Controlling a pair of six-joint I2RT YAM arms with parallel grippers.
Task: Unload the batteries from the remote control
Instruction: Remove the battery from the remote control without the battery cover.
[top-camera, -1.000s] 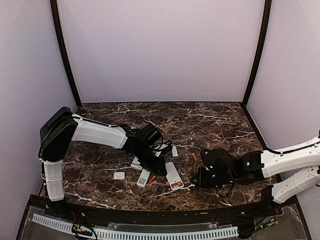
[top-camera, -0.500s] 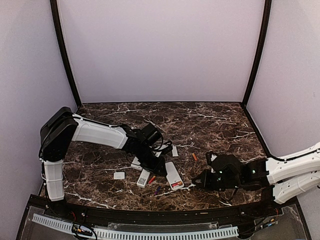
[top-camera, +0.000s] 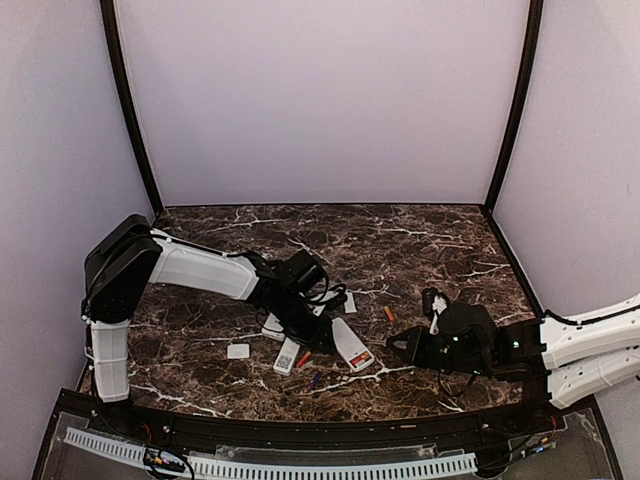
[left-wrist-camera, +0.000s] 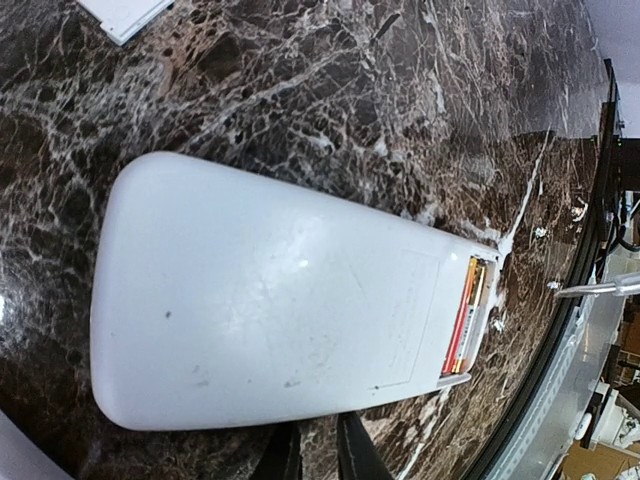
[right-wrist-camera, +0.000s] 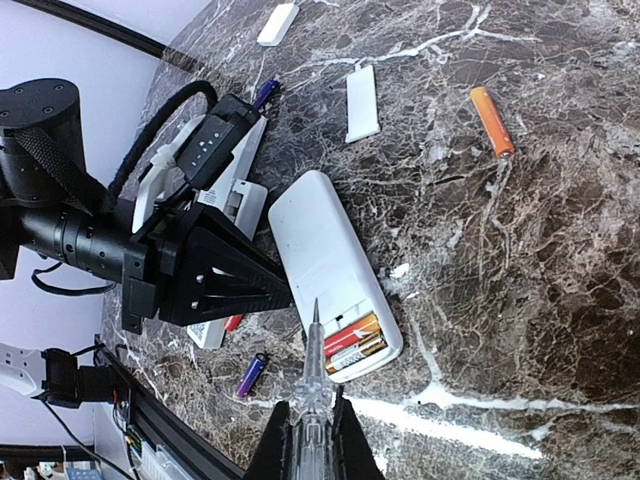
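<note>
The white remote control (right-wrist-camera: 318, 243) lies back-up on the marble with its compartment uncovered. Two orange-red batteries (right-wrist-camera: 354, 342) sit in it, also seen in the left wrist view as the batteries (left-wrist-camera: 464, 318) at the remote control's (left-wrist-camera: 270, 300) right end. My right gripper (right-wrist-camera: 312, 442) is shut on a clear pointed tool (right-wrist-camera: 311, 375), whose tip hovers to the right of the compartment. My left gripper (right-wrist-camera: 288, 291) is shut, its fingertips against the remote's long side. From above, the left gripper (top-camera: 322, 338) and right gripper (top-camera: 398, 348) flank the remote control (top-camera: 352, 345).
Loose on the table are an orange battery (right-wrist-camera: 492, 122), a purple battery (right-wrist-camera: 252, 374) and a red battery (right-wrist-camera: 232, 323). A second white remote (top-camera: 287, 356) lies under the left arm. Flat white covers (right-wrist-camera: 362, 103) lie farther out, and the table's front rail (top-camera: 320, 432) is close.
The remote's near end has swung to the right. The right wrist has risen a little and turned, still holding the tool. The left gripper stays at the remote's side.
</note>
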